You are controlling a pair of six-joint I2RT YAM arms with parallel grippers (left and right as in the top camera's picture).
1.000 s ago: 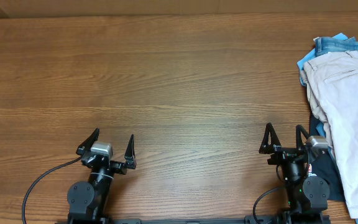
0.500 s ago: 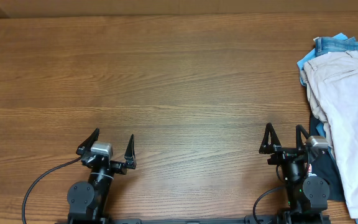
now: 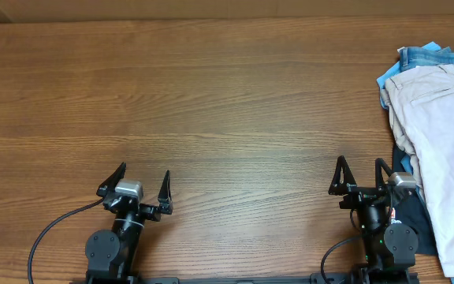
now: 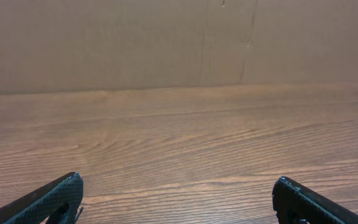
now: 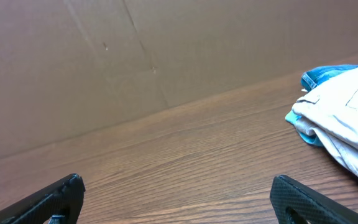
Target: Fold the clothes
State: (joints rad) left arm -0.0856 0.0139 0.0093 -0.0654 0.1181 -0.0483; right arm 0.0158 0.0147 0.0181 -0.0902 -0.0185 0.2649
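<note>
Both arms idle at the near edge, garment untouched at the right; no change from the earlier frames.
Left gripper (image 3: 145,169) sits at near left with jaws spread wide and nothing between them. Right gripper (image 3: 359,161) sits at near right, likewise spread and holding nothing. Both occupy the same positions as one second ago. The beige trousers (image 3: 440,134) lie crumpled along the right edge of the table (image 3: 227,95), waistband towards the far side, one leg running back to the near edge just right of the right gripper, not touching its fingers. They rest on blue denim jeans (image 3: 432,57) and a light-blue cloth (image 3: 385,79), with a dark fabric (image 3: 414,214) showing beneath at the near end. Pile unchanged in shape and place.
</note>
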